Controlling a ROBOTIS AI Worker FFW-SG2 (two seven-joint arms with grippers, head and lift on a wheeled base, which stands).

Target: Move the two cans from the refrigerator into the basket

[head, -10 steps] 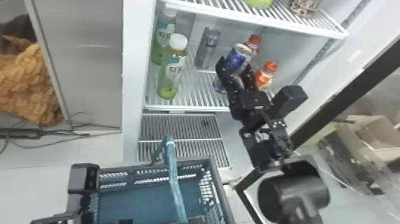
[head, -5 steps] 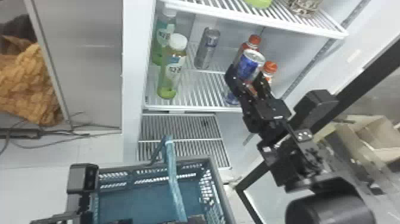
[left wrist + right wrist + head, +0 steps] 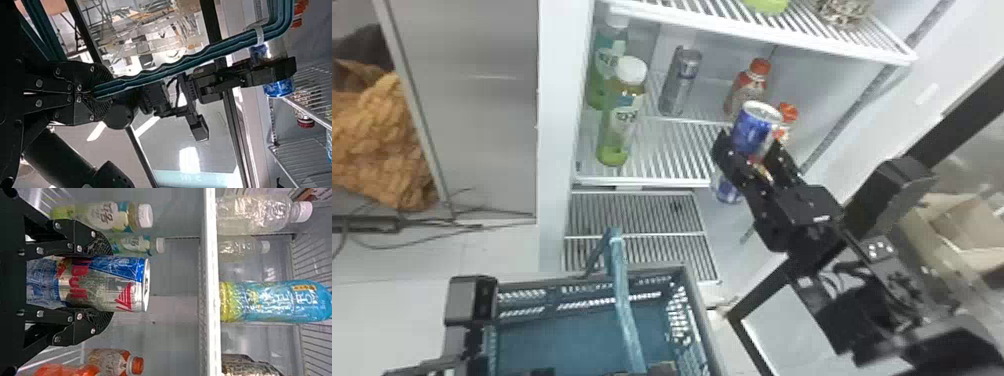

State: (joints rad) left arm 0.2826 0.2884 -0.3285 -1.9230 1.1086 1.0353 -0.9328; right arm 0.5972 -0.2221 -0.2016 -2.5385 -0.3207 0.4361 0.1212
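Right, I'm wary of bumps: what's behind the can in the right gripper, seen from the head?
Two red-capped bottles, one and another. Both caps show; the can and right gripper hide parts of their bodies.

The head view shows two cylindrical metal cans: one blue-and-silver can [image 3: 753, 131] and one slim silver-grey can [image 3: 680, 82]. There are two green-tinted plastic bottles with white caps [image 3: 624, 112], and two plastic bottles with orange-red caps [image 3: 749, 90]. Also counted are two white wire shelves [image 3: 757, 31], one rectangular teal plastic basket [image 3: 562, 345] with one long teal handle [image 3: 622, 295], and one rumpled orange-brown cloth [image 3: 377, 145]. The right wrist view adds two clear plastic bottles with white caps [image 3: 254, 214] and one bright blue-and-yellow plastic bottle [image 3: 278, 301].
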